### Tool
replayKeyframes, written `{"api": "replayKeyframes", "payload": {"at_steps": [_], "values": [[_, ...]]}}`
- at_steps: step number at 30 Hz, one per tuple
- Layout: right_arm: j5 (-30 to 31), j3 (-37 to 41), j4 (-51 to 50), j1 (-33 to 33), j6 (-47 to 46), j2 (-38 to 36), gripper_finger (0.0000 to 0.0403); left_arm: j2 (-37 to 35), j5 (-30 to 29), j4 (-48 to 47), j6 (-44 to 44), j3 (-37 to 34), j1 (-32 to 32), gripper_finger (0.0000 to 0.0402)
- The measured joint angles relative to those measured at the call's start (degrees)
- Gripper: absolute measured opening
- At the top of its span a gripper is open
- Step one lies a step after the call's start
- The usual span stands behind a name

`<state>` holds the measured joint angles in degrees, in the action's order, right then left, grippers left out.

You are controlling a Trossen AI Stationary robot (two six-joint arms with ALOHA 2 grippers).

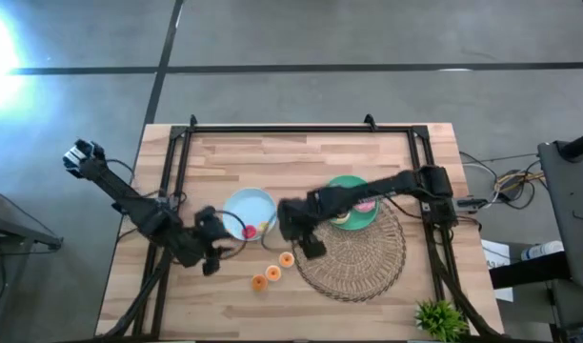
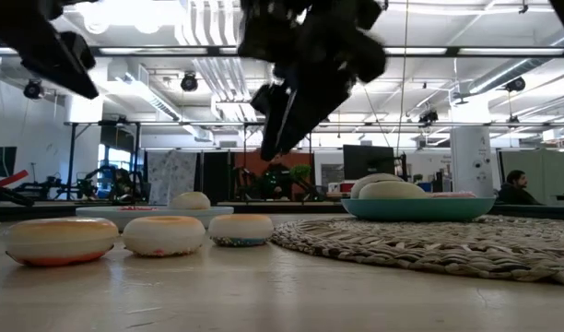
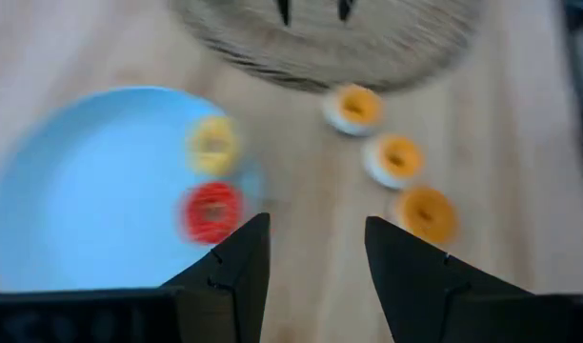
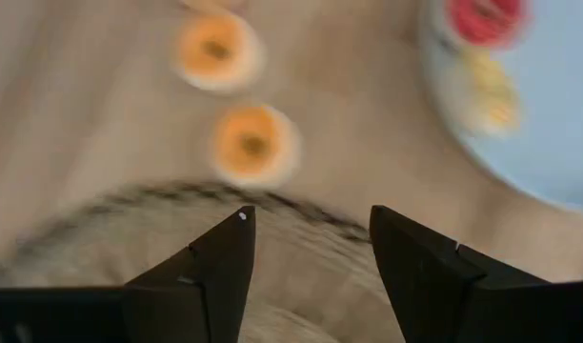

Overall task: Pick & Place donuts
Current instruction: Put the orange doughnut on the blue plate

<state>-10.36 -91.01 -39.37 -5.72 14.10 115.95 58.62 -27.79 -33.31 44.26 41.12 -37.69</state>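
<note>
Three orange donuts (image 1: 272, 272) lie in a row on the bare wood between the light-blue plate (image 1: 236, 205) and the woven placemat (image 1: 360, 259); the low view shows them (image 2: 164, 235) resting flat. A red donut (image 3: 213, 211) and a yellow donut (image 3: 212, 143) lie on the blue plate. Pale donuts (image 2: 388, 189) sit in the teal plate (image 1: 341, 185) on the placemat. My left gripper (image 3: 315, 224) hovers open beside the blue plate's near edge. My right gripper (image 4: 311, 214) is open and raised above the placemat's edge, near the orange donuts (image 4: 253, 143).
A black frame (image 1: 272, 129) runs along the table's far edge and down both sides. A small green plant (image 1: 440, 318) stands at the near right corner. Bare wood lies along the table's near edge and far half.
</note>
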Motion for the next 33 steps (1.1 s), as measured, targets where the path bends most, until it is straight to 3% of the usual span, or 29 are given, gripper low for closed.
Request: {"api": "replayKeyframes", "payload": {"at_steps": [5,9,16,21,26,33], "values": [[4.27,2.59,2.93,-4.85,-4.56,-1.26,0.0198,6.26,6.44,11.94,-6.96,-2.98,-1.61,0.0147],[6.09,3.17,2.84,-7.33,-4.79,-1.26,0.0198,14.24,6.96,15.40,-10.62,-0.12,-3.65,0.0147],[9.15,3.54,1.72,-10.91,-9.41,-1.92,0.0198,30.16,6.79,15.05,-16.78,11.52,-4.52,0.0147],[11.77,4.97,2.03,-13.08,-9.96,-3.11,0.0199,39.17,5.77,8.33,-17.44,18.53,-5.71,0.0147],[13.78,7.31,3.04,-13.66,-13.29,-5.04,0.0199,44.40,1.85,6.95,-17.19,22.19,-6.14,0.0146],[15.01,9.25,3.85,-14.57,-16.13,-7.24,0.0199,46.58,3.36,6.39,-15.47,21.89,-5.86,0.0115]]}}
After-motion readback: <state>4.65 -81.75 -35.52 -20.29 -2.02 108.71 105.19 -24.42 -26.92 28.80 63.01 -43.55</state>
